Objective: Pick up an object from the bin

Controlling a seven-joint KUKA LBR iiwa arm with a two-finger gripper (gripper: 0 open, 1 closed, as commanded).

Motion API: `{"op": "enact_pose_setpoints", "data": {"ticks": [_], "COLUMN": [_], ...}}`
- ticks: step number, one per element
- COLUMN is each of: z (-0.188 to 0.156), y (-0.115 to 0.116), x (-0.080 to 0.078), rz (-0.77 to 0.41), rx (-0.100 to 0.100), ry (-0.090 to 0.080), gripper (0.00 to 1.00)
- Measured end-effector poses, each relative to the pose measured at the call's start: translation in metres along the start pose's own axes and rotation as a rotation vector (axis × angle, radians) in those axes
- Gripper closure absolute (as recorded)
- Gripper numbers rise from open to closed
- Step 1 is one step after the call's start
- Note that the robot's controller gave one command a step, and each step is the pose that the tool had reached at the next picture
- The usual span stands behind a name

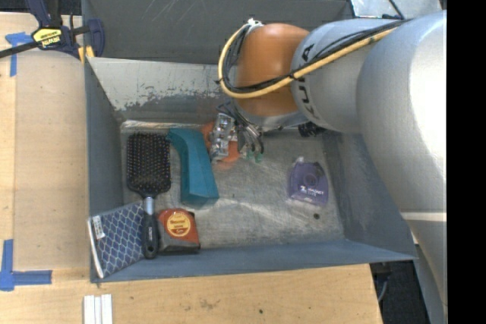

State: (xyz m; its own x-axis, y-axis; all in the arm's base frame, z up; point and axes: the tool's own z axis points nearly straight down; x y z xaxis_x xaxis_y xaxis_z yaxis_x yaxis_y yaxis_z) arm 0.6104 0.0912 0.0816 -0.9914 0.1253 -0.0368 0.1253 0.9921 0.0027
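In the camera view, we see the arm (380, 80) come in from the right, its orange cover (269, 68) hanging over the back half of the grey bin (104, 163). Below that cover the gripper (225, 139) is down near the bin floor, close to the back wall and a little left of the middle.

Right at its tip lies a small orange thing (221, 153), touching or just beside the metal of the gripper. We cannot tell whether the gripper is released or clenched, nor whether that orange piece is gripped. A few small green bits (256, 154) show just to the right of it.

Just left of the gripper we find a teal curved piece (196, 171), running from the back toward the front of the bin, its upper end near the orange thing. Left of that lies a black hairbrush (147, 162), bristles up, handle pointing to the front. At the front left corner a blue patterned pouch (115, 240) lies beside the brush handle, and an orange and black tape measure (178, 228) sits on the handle's other side. Well apart from these, on the right part of the floor, we see a purple packet (307, 184) lying flat.
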Motion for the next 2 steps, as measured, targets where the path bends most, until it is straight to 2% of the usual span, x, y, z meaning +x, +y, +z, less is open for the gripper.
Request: {"op": "enact_pose_setpoints", "data": {"ticks": [1, 2], "z": [-0.027, -0.05], "y": [0.006, 0.043], "x": [-0.004, -0.01], "rz": [-0.013, -0.024], "rx": [0.006, 0.011], "ry": [0.03, 0.029], "gripper": [1.0, 1.0]}}
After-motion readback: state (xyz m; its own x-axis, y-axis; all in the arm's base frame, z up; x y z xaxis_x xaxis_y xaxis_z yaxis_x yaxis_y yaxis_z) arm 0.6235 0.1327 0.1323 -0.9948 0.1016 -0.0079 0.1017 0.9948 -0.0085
